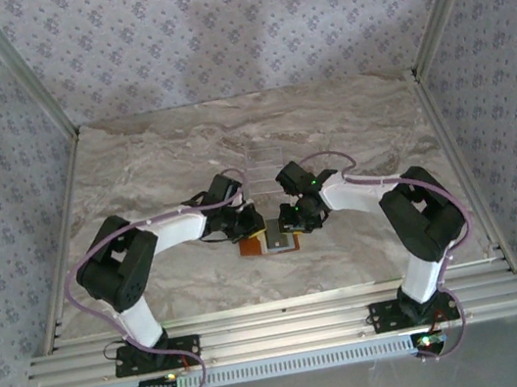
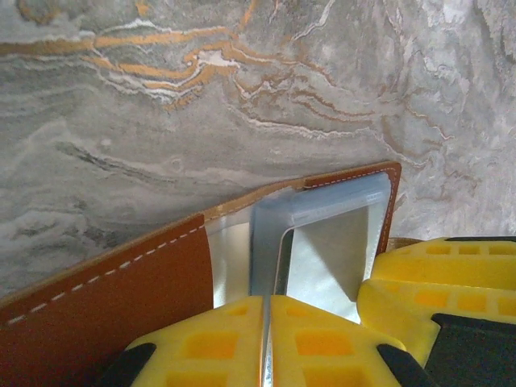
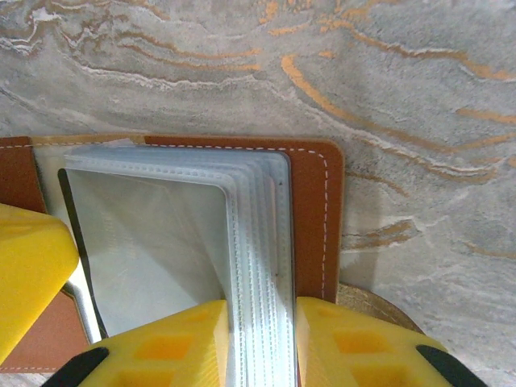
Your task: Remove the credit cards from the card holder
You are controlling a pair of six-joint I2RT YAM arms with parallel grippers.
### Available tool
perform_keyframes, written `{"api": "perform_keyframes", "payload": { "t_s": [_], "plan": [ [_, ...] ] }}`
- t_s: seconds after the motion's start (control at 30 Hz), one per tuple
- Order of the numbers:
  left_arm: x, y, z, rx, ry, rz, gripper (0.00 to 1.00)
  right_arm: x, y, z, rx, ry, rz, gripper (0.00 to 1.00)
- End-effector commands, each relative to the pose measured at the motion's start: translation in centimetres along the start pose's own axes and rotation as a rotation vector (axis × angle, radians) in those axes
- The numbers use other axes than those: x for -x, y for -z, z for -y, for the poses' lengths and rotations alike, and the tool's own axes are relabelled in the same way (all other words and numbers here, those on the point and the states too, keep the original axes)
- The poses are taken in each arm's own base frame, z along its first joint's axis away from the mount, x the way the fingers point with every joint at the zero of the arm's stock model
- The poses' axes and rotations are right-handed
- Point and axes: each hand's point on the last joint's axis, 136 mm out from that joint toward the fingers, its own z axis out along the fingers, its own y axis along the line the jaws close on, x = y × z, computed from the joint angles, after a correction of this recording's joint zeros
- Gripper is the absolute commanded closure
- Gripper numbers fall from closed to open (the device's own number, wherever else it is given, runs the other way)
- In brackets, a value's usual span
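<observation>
Patience helps: right claw (image 3: 262, 322), clamped on the card holder (image 3: 310, 201) sleeves (image 3: 258, 242), should pin them while left claw (image 2: 266, 322), pinching one sleeve (image 2: 266, 242), peels gently.

a grey marbled table (image 1: 135, 164) with orange veins carries a clear ridged tray (image 1: 259, 164) between patterned walls (image 1: 229, 19).
</observation>
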Motion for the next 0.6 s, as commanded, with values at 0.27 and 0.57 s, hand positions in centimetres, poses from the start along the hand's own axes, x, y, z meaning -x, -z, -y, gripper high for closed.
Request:
{"api": "perform_keyframes", "payload": {
  "t_s": [0.27, 0.57],
  "plan": [
    [-0.8, -0.5, -1.2, 0.022, -0.016, -0.037, 0.87, -0.7, -0.7, 0.5, -0.029, 0.004, -0.041, 0.71],
    [-1.2, -1.3, -1.3, 0.003, -0.005, -0.067, 0.86, -0.8, -0.8, 0.3, -0.030, 0.011, -0.046, 0.71]
  ]
}}
